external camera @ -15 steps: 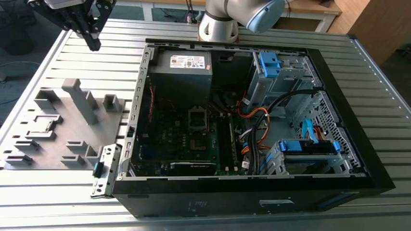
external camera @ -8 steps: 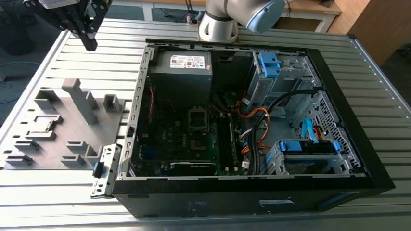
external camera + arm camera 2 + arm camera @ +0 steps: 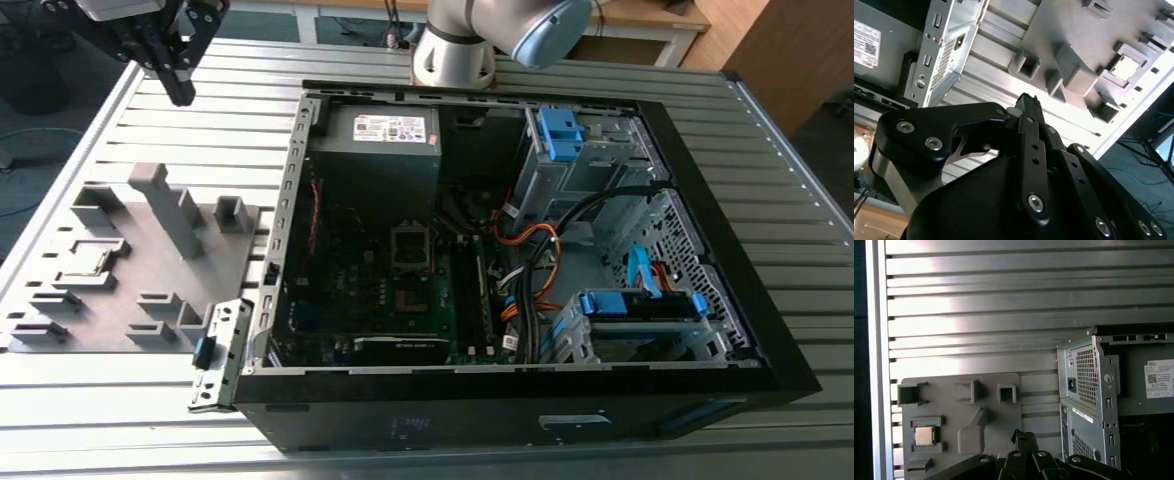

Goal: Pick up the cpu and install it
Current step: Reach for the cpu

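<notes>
- Over the far corner of the ribbed aluminium table (image 3: 200, 130), toward the exterior view's left, the black two-finger gripper (image 3: 179, 93) hangs above bare slats. Its fingers are pressed together and carry nothing.
- Same view: the cpu (image 3: 91, 262), a small flat square chip with a silver top, lies in a square recess of the grey plastic fixture tray (image 3: 127, 290). It is well apart from the gripper, nearer the camera and a little toward the exterior view's left.
- Same view: tall grey posts (image 3: 171, 210) of the tray rise beside the recess on the side toward the open black computer case (image 3: 747, 330). The dark rectangular socket (image 3: 411, 245) on the green board inside appears unoccupied, so the install is judged not yet done.
- Second wrist view: the closed fingertips of the gripper (image 3: 1027, 98) sit over the table slats. The cpu (image 3: 1125, 68) lies flat, top up, framed by low recess walls, with raised tray blocks between it and the fingertips.
- First wrist view: the cpu (image 3: 924, 436) sits near the tray's outer side, close to the table edge, and the gripper (image 3: 1023, 434) is over the tray's opposite side, nearer the case. Being square, the chip offers no long axis. Its edges run parallel to the tray's edges, and the room above it looks open.
</notes>
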Robot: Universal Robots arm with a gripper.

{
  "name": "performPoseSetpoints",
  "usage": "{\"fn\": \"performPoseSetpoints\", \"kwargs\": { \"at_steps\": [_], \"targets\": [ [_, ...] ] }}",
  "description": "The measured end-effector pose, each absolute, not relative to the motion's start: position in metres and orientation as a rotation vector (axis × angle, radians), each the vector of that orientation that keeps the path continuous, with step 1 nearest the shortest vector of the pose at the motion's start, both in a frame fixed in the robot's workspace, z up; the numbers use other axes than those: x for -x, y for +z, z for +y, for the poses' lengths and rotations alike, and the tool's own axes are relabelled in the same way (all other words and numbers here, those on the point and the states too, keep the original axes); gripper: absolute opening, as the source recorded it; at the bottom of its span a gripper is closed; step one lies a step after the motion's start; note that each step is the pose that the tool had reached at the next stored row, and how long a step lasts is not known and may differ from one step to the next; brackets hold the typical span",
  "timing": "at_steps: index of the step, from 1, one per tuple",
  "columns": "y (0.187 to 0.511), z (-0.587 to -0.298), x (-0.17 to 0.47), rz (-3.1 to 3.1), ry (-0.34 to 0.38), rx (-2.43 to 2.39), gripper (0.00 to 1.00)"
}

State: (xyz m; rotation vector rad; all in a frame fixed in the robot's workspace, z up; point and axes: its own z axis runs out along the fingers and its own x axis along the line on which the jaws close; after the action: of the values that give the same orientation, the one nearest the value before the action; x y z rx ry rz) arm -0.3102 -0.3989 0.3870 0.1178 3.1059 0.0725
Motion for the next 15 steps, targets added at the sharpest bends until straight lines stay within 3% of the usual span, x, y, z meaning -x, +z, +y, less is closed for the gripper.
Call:
{"fn": "performPoseSetpoints", "kwargs": {
  "at_steps": [15],
  "targets": [
    [0.3862,-0.3989,0.3163,3.15,0.075,-0.121,0.11]
  ]
}}
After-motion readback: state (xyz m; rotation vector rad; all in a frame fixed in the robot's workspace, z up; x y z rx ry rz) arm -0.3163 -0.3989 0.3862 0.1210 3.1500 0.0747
